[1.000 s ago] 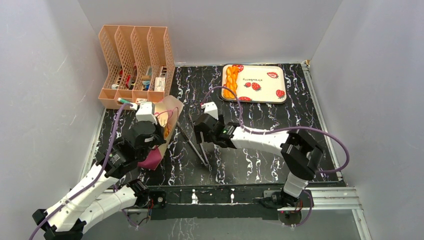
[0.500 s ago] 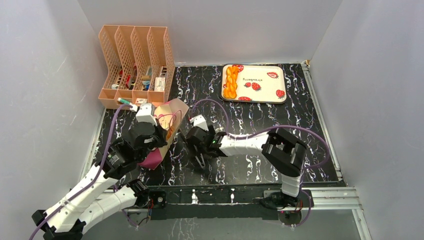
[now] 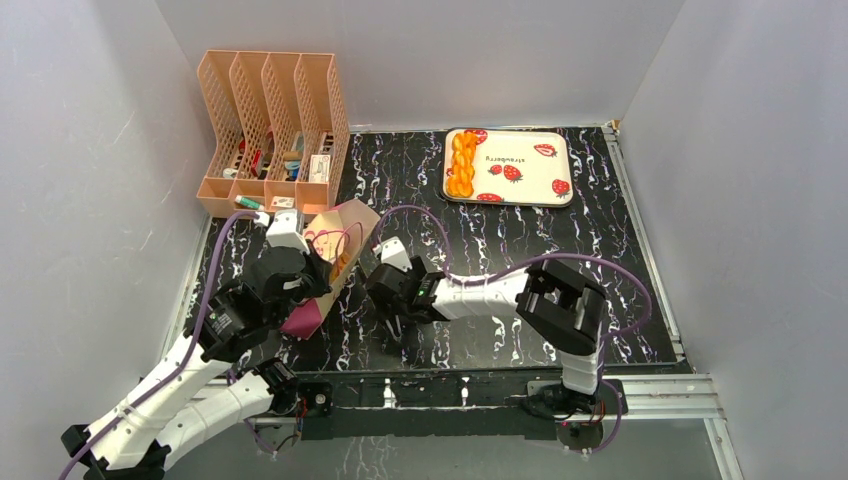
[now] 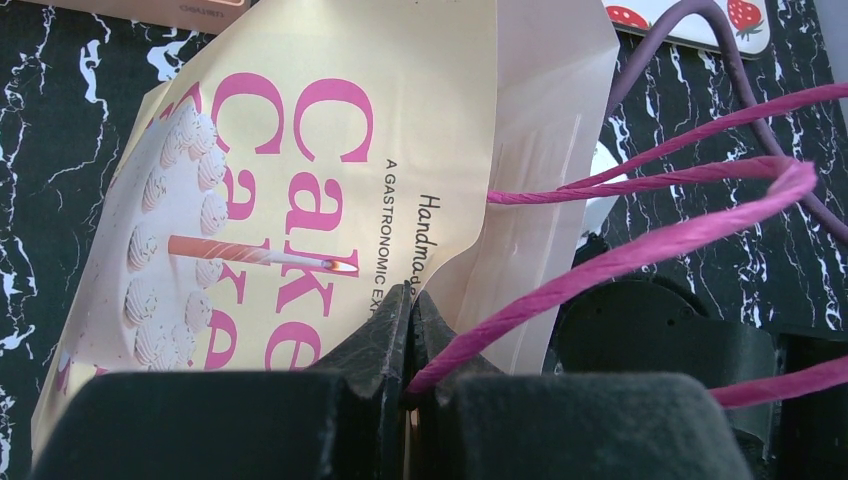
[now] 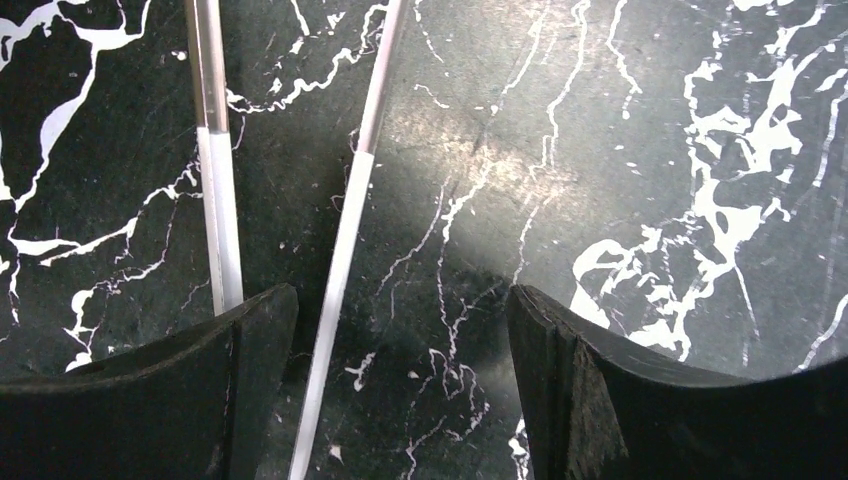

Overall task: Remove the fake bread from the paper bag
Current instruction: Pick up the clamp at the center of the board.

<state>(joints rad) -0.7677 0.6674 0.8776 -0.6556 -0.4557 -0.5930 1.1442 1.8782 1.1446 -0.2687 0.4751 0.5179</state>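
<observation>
One piece of the fake bread, a long shiny golden-orange braided loaf, lay along the left side of a white tray with red strawberries on it, at the far end of the table. The other part of that tray was bare. A bit more orange showed in the open mouth of the cream paper bag with magenta sides, but which piece it was could not be made out. The paper bag was tipped over at a slant near the left front of the black table with white veins, and its cake picture and big pink letters faced the left wrist camera. Its thin pink-purple cord handles hung loose off the top edge. The left gripper had its two fingers pressed tight together, pinching the bag at its top edge where one cord came out between them. The right gripper was just beside the bag, pointing down at the table, with its fingers spread wide and holding nothing. Two thin shiny metal rods lay on the table under it, one between the fingers and one by the left finger. A peach plastic file rack stood in the far left corner with small things in its slots, too small to tell apart.
</observation>
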